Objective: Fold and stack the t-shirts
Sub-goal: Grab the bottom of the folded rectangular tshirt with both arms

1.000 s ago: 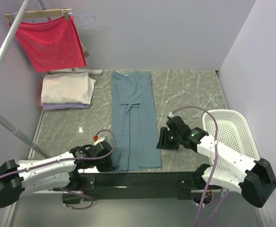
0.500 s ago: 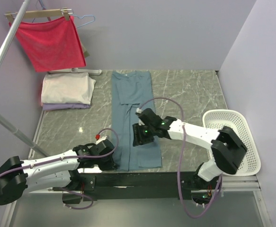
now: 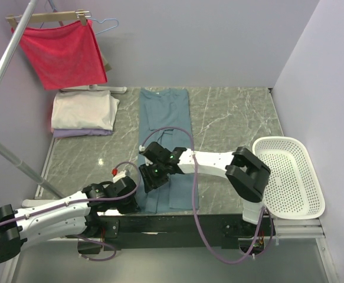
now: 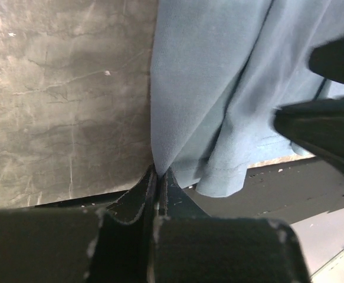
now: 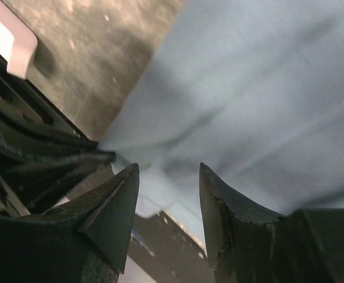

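Sweeping in from the basket side, the right arm now reaches across the teal t-shirt [image 3: 172,118] and its right fingers [image 3: 153,175] hang over the garment's near left part. They are spread apart, with soft blue cloth showing in the gap; whether they touch it I cannot tell. The left fingers [image 4: 159,174] are pressed together, pinching the shirt's near left hem, which rises from them in a sharp crease and loose folds.

At the worktop's right edge sits a white plastic basket [image 3: 290,177], oval with perforated walls, well apart from every shirt. The teal t-shirt lies as a long narrow strip down the middle of the grey, marble-veined worktop [image 3: 231,118]. At the far left, a cream t-shirt [image 3: 82,110] folded into a rectangle rests on a lavender t-shirt [image 3: 80,133]. Behind them a red cloth [image 3: 62,53] hangs from a wooden hanger.
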Controlling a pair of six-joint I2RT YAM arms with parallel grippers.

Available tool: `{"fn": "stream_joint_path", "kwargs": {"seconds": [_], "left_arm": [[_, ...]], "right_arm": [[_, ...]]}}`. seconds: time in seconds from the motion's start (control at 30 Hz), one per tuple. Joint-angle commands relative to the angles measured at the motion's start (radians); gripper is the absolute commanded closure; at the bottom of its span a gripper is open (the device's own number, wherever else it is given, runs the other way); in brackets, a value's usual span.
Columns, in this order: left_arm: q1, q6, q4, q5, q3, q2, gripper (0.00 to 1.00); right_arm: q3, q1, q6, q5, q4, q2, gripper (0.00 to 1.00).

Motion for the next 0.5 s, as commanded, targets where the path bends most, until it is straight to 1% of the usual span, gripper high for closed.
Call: {"fn": "stream_joint_path", "kwargs": {"seconds": [0.0,0.23,0.33,0.37,0.4,0.43,0.47], "left_arm": [[-0.006,-0.015,0.002,-0.022,-0.009,0.017,0.99],[-0.004,-0.013,-0.003,-0.03,-0.008,0.014,0.99],[-0.004,-0.015,-0.011,-0.031,-0.005,0.006,0.96],[-0.004,-0.015,-0.011,-0.034,-0.005,0.005,0.94],[-0.004,-0.015,-0.014,-0.039,-0.001,0.0,0.89],[-0.004,-0.018,-0.023,-0.042,0.0,0.0,0.76],[-0.004,-0.021,-0.032,-0.051,0.006,-0.002,0.41]], "right_arm": [[0.093,0.018,-0.046,-0.017,-0.016,0.047,0.48],[0.162,0.025,-0.061,-0.048,-0.017,0.115,0.48],[0.183,0.028,-0.064,-0.058,-0.017,0.144,0.48],[0.19,0.03,-0.064,-0.057,-0.022,0.153,0.48],[0.193,0.031,-0.063,-0.049,-0.034,0.159,0.48],[0.205,0.033,-0.06,-0.036,-0.049,0.173,0.48],[0.208,0.036,-0.061,-0.007,-0.071,0.178,0.48]]}}
